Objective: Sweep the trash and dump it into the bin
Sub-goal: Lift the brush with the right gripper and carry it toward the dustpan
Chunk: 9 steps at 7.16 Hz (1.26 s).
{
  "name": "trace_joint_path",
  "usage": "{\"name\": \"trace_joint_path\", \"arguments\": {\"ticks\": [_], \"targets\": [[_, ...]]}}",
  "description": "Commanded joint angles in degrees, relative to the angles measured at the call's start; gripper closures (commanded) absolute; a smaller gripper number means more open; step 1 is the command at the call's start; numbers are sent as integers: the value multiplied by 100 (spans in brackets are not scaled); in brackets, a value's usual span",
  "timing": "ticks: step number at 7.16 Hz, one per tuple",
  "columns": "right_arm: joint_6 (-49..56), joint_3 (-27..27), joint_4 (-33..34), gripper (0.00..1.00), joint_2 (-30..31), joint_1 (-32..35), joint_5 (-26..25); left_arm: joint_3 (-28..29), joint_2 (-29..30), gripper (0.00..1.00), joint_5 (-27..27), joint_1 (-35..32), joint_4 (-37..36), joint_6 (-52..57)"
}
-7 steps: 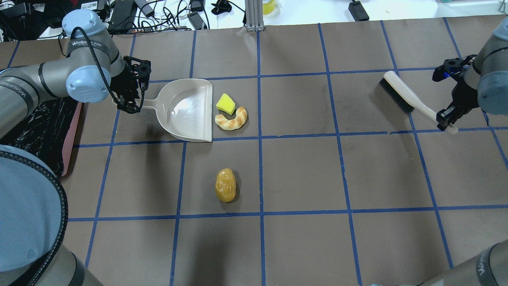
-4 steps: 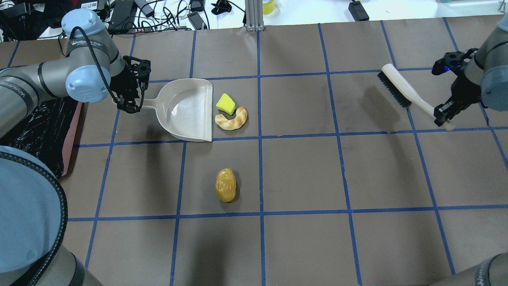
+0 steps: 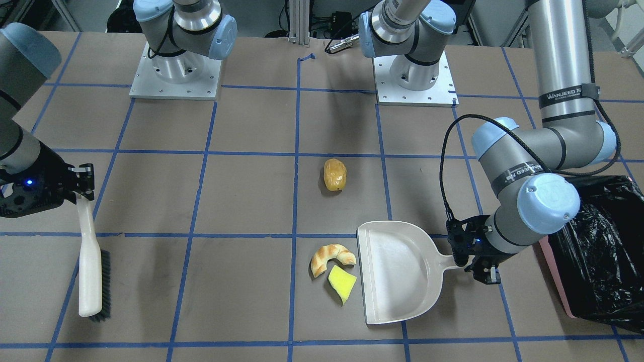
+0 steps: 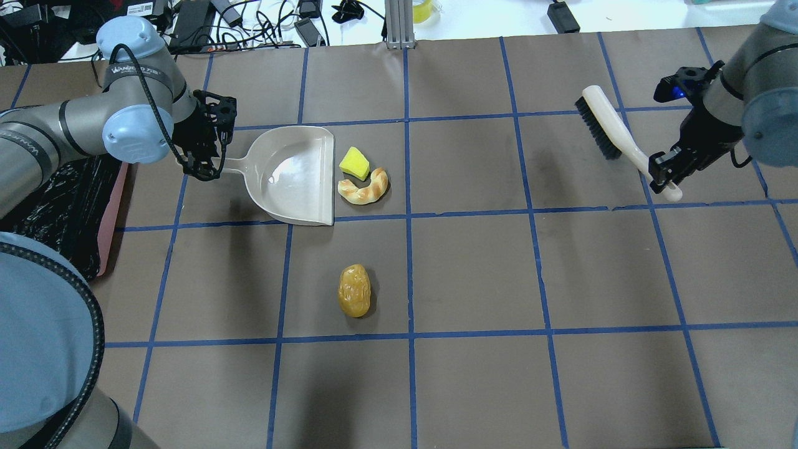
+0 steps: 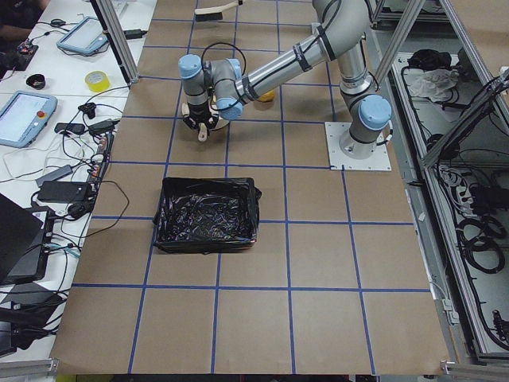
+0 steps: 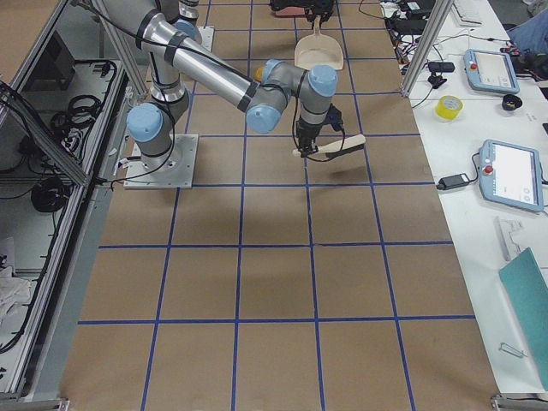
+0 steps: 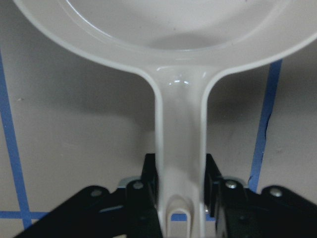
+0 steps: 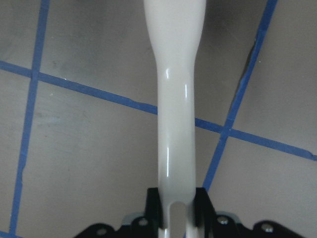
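Note:
My left gripper (image 4: 209,163) (image 3: 465,261) is shut on the handle of the cream dustpan (image 4: 293,174) (image 3: 397,271) (image 7: 179,148), which is held just above the table. Just off its open lip lie the yellow wedge (image 4: 353,163) (image 3: 342,284) and the croissant (image 4: 365,187) (image 3: 329,257). The bread roll (image 4: 354,290) (image 3: 334,174) sits alone, nearer the robot. My right gripper (image 4: 666,173) (image 3: 83,193) is shut on the handle of a white brush (image 4: 614,134) (image 3: 90,271) (image 8: 176,124) with black bristles, held above the table far right. The black-lined pink bin (image 4: 68,206) (image 3: 598,251) (image 5: 207,213) stands at the table's left edge.
Blue tape lines grid the brown table (image 4: 474,262). Cables, chargers and a tape roll (image 4: 424,9) lie on the white bench beyond the far edge. Both arm bases (image 3: 173,70) stand on plates at the robot's side.
The right gripper has lifted the brush and carried it mostly left. The left gripper, dustpan and trash pieces have not moved.

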State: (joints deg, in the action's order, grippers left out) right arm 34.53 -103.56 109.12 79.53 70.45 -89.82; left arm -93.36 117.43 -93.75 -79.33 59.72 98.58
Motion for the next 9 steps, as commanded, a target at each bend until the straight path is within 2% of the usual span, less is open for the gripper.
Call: {"name": "trace_joint_path", "arguments": {"ticks": [1,5,8,9], "targets": [[-1416,3,-424,100,194,511,348,-16,-1,92,-3,-3,4,3],[-3482,3,-410,100,169,1890,396,-24,-1,96,-3,5,4,30],[-3997,3,-182,100,-50,2726,404,-24,8,99,-3,5,4,30],[-4216,12,245,100,-234,3024,387,-24,8,99,-3,5,13,21]]}}
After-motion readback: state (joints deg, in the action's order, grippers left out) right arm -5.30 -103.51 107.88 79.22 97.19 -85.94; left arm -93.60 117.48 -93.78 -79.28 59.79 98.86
